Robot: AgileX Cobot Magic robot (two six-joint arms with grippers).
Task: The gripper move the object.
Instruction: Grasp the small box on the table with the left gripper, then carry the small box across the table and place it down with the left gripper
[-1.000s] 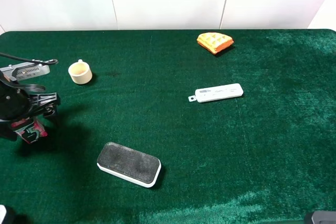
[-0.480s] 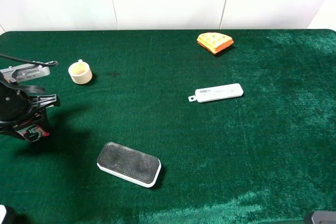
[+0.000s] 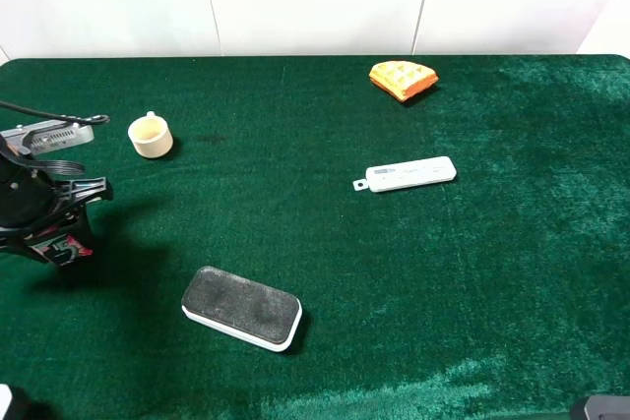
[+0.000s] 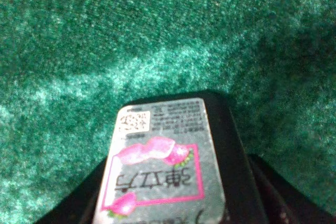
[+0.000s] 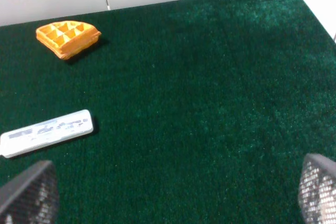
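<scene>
My left gripper (image 3: 59, 238) is at the far left of the table, shut on the object (image 3: 69, 248), a small dark box with a red-pink base. In the left wrist view the box's silver-grey top with a pink label (image 4: 163, 171) fills the lower middle, with dark fingers (image 4: 265, 195) at its sides, over the green cloth. I cannot tell whether the box touches the cloth. My right gripper (image 5: 170, 198) is open and empty, and its mesh pads (image 5: 29, 192) stand wide apart near the table's front right corner.
The table has a green velvet cover (image 3: 394, 272). A cream cup (image 3: 151, 135) stands behind the left gripper. A black-and-white oblong speaker (image 3: 241, 308) lies to the front right of it. A white stick-shaped device (image 3: 410, 174) lies mid-table and an orange waffle (image 3: 403, 79) at the back.
My left gripper with the box has shifted slightly and turned a little, so less of the box shows. The right arm and the other objects have not moved.
</scene>
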